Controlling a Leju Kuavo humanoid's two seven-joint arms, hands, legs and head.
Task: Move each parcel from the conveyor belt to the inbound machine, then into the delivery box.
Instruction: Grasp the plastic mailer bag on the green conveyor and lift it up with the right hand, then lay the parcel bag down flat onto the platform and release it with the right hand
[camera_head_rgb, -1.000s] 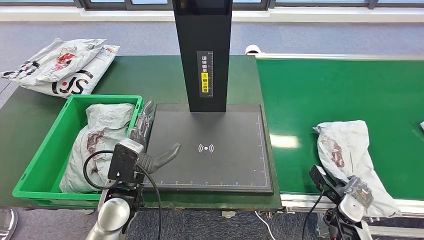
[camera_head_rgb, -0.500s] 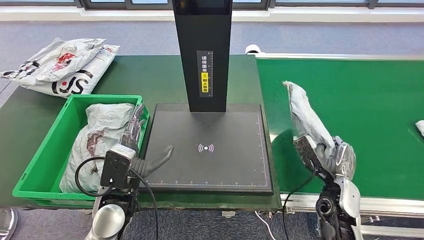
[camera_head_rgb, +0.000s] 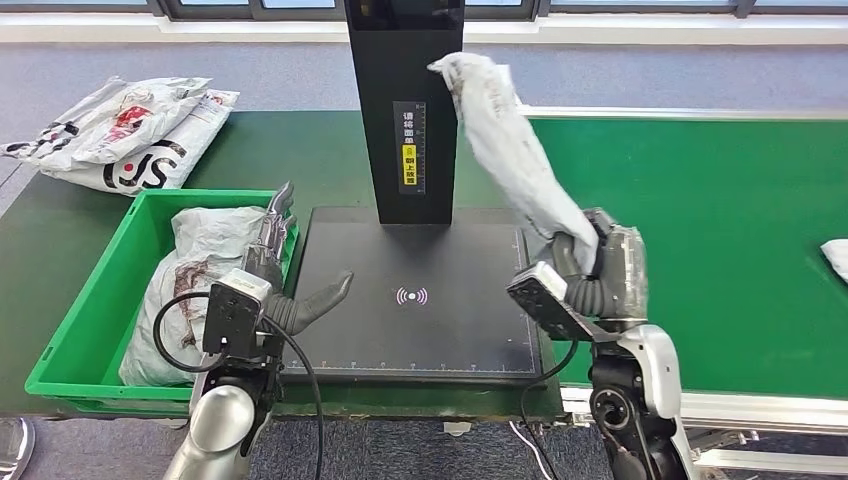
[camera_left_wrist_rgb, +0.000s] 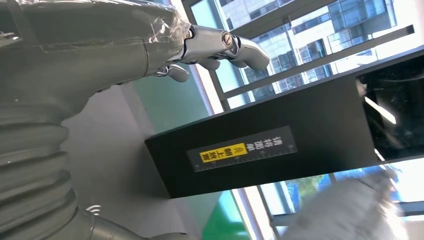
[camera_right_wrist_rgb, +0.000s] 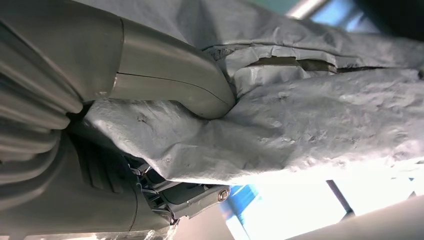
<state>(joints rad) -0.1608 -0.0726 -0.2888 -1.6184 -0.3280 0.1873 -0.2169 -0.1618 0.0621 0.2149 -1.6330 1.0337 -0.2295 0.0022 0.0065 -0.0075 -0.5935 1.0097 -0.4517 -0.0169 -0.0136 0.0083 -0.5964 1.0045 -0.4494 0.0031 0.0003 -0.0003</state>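
My right hand (camera_head_rgb: 597, 268) grips a long grey parcel (camera_head_rgb: 505, 145) by its lower end and holds it up in the air, tilted toward the black post (camera_head_rgb: 405, 100) of the inbound machine. Up close, the thumb (camera_right_wrist_rgb: 165, 80) presses into the crumpled grey parcel (camera_right_wrist_rgb: 320, 120). The hand hovers over the right edge of the machine's black scan plate (camera_head_rgb: 420, 300). My left hand (camera_head_rgb: 285, 285) is open with its fingers apart, standing at the plate's left edge beside the green delivery box (camera_head_rgb: 95, 300). A grey parcel (camera_head_rgb: 195, 270) lies in that box.
Several white and grey parcels (camera_head_rgb: 125, 135) are piled on the table at the far left. The green conveyor belt (camera_head_rgb: 720, 210) runs to the right, with the edge of another parcel (camera_head_rgb: 835, 255) at the frame's right border. The machine's post stands behind the plate.
My right hand has lifted the grey parcel off the conveyor belt and swung it up and left to the scan plate's right edge. The left hand has barely moved.
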